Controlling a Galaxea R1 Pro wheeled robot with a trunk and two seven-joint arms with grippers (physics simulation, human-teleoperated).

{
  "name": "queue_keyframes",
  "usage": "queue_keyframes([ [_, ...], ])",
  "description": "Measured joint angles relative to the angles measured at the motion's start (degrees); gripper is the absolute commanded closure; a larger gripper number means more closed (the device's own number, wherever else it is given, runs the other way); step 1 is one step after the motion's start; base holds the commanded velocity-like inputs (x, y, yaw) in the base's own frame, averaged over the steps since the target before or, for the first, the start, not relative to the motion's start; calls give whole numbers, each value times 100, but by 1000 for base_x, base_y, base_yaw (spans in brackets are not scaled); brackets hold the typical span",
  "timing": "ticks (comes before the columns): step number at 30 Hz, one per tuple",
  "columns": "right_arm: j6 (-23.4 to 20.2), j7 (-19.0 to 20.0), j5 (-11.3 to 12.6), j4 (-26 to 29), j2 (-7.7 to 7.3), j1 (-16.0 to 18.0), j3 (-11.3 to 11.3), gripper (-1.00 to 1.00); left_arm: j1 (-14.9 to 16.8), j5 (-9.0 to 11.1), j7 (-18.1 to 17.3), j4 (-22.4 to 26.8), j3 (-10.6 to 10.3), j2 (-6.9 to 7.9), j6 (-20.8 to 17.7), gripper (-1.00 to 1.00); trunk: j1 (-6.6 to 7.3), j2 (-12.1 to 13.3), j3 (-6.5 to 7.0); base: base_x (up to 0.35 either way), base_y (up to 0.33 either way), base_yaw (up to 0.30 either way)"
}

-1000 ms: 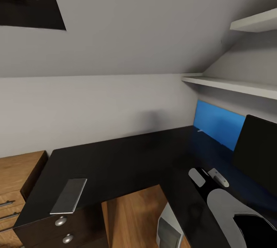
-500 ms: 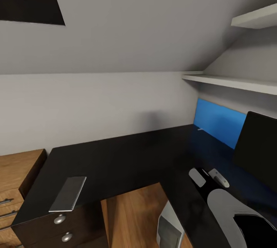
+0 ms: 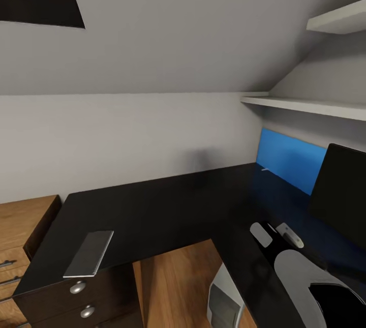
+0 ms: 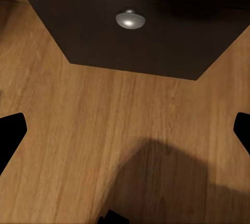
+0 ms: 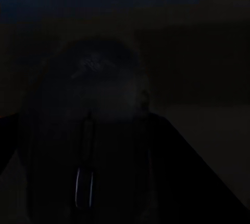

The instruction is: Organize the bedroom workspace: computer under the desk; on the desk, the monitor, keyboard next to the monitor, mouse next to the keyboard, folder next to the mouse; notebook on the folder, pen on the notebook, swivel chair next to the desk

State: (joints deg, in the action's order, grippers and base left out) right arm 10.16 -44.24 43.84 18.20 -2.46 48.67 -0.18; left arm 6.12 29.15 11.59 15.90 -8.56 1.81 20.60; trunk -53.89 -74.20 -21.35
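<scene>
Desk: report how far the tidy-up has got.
Looks done: the monitor stands on the desk, and the computer sits under it. In hand: nothing certain. The left pincer hangs open over the floor, and the right wrist view is too dark to read. Left: the notebook lies bare on the desk's end with no folder beneath it. Keyboard, mouse, folder, pen and chair placements are all to do.

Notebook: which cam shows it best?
Head view. The notebook lies flat near the front edge of the desk, above the drawer unit, fully visible. The left wrist view catches a drawer front and floor, no notebook. The right wrist view is too dark to tell.
</scene>
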Motion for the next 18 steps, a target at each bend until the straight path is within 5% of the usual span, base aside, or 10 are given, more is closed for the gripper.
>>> queue_keyframes([
  [18,0,0,-12,28,8,-1,15,100,1,23,4,-28,44,12,-9,-100,0,0,0,0,0,0],
])
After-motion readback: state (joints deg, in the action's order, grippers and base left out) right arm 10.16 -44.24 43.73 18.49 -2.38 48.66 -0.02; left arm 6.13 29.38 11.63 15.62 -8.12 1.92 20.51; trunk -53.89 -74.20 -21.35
